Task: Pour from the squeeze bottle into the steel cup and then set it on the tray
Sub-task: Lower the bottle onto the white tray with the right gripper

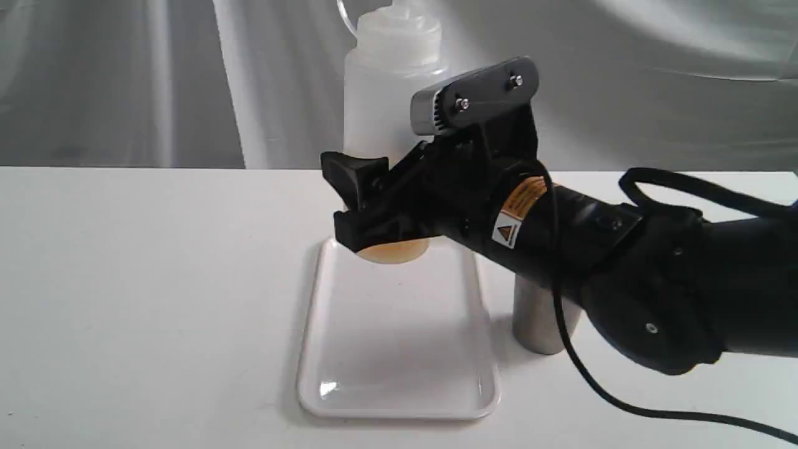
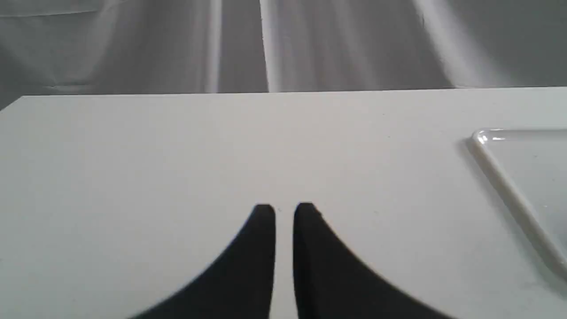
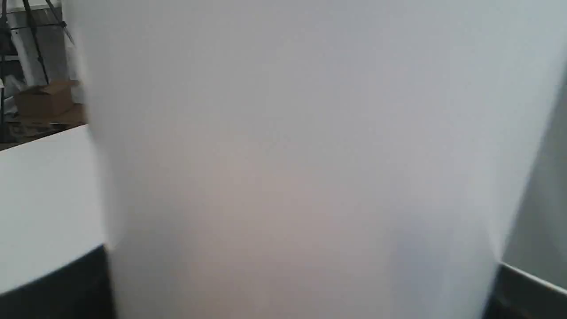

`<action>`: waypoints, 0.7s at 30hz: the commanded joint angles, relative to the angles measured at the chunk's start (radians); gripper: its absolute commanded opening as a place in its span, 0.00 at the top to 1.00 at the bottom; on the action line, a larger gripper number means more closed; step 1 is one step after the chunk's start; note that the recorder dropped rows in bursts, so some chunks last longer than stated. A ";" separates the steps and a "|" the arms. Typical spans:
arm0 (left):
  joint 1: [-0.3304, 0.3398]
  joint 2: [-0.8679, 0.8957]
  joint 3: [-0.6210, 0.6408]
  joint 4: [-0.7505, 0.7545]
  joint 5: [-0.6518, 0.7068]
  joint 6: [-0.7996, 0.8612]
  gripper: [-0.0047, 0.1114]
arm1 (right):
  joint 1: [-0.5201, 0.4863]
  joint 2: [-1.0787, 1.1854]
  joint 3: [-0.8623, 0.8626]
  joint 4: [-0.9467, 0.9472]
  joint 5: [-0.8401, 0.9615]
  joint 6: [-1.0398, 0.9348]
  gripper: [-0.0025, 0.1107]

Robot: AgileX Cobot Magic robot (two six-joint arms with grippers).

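Note:
The squeeze bottle [image 1: 383, 93] stands upright over the far end of the white tray [image 1: 399, 349], with amber liquid at its base. I cannot tell whether its base touches the tray. My right gripper [image 1: 349, 202] is shut on the bottle's lower body from the right. In the right wrist view the bottle [image 3: 283, 155] fills the picture, with a dark finger [image 3: 53, 288] at each lower corner. The steel cup [image 1: 539, 318] stands on the table right of the tray, its top hidden by my right arm. My left gripper [image 2: 284, 212] hovers low over bare table, fingers nearly together and holding nothing.
The tray's corner [image 2: 509, 190] shows at the edge of the left wrist view. A black cable [image 1: 598, 386] trails from the right arm over the table near the cup. Grey curtains hang behind the white table [image 1: 156, 280].

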 commanded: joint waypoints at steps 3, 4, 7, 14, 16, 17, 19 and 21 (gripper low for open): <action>-0.008 -0.003 0.004 -0.003 -0.009 -0.004 0.89 | 0.034 0.053 -0.004 0.181 -0.068 -0.088 0.98; -0.008 -0.003 0.004 -0.003 -0.009 -0.004 0.89 | 0.041 0.062 -0.004 0.193 -0.085 -0.099 0.98; -0.008 -0.003 0.004 -0.003 -0.009 -0.004 0.89 | 0.053 0.099 -0.004 0.213 -0.138 -0.127 0.98; -0.008 -0.003 0.004 -0.003 -0.009 -0.002 0.89 | 0.060 0.185 -0.004 0.349 -0.232 -0.148 0.98; -0.008 -0.003 0.004 -0.003 -0.009 -0.002 0.89 | 0.060 0.196 -0.004 0.360 -0.247 -0.148 0.98; -0.008 -0.003 0.004 -0.003 -0.009 -0.002 0.89 | 0.060 0.199 -0.004 0.360 -0.247 -0.148 0.98; -0.008 -0.003 0.004 -0.003 -0.009 -0.002 0.89 | 0.060 0.201 -0.004 0.360 -0.245 -0.144 0.98; -0.008 -0.003 0.004 -0.003 -0.009 -0.002 0.89 | 0.072 0.201 -0.004 0.374 -0.245 -0.142 0.98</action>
